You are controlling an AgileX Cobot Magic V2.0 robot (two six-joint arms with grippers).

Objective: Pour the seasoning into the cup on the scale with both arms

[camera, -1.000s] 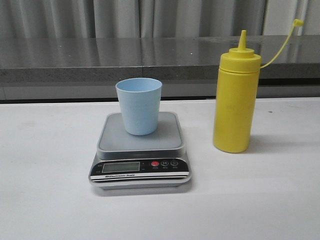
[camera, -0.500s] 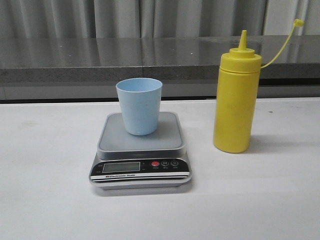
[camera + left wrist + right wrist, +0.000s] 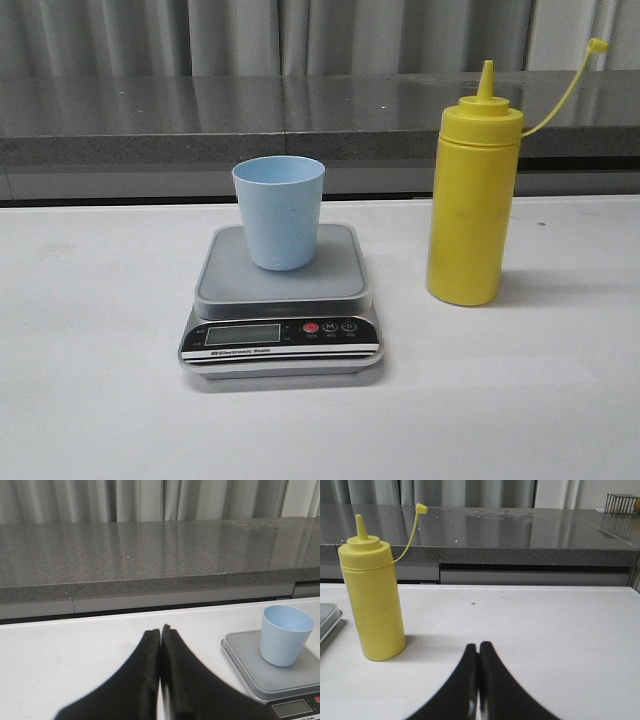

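The pale blue cup (image 3: 279,211) stands upright on the platform of the silver-grey scale (image 3: 281,300) at the table's middle. The tall yellow seasoning bottle (image 3: 471,200) stands upright to the right of the scale, its cap strap hanging open. Neither arm shows in the front view. In the left wrist view my left gripper (image 3: 160,630) is shut and empty, left of the scale (image 3: 250,665) and the cup (image 3: 283,634). In the right wrist view my right gripper (image 3: 478,646) is shut and empty, to the right of the bottle (image 3: 372,600).
A dark grey stone ledge (image 3: 200,120) runs along the back of the white table (image 3: 90,300), with grey curtains behind it. A wire basket (image 3: 622,502) sits on the ledge at the far right.
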